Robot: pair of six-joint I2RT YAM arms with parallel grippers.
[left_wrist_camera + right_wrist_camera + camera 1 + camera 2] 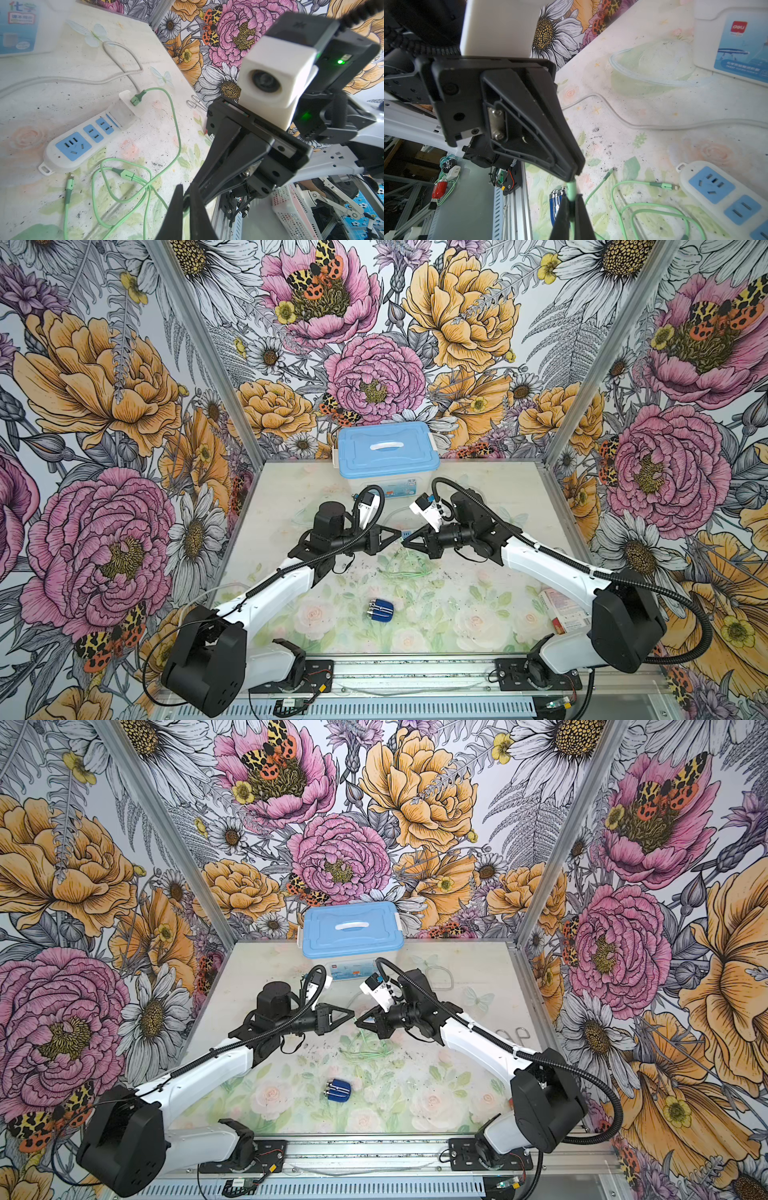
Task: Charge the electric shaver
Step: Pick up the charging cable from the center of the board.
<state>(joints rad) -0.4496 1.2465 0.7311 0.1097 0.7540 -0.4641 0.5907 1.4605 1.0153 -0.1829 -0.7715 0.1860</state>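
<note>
The left gripper (398, 536) and right gripper (406, 542) meet tip to tip at the centre of both top views, over the table (490, 506). The right one is closed narrow on 1 green cable (572, 187), pinching it, and the left one is still closing just beside it. The rest of the cable lies in slack loops near the white power strip (83, 143), its plug seated in a white charger block (124, 112). The electric shaver (380, 611) lies on its side at lower centre of the top views, well apart from both grippers. A blue-lidded box (388, 450) stands at upper centre
</note>
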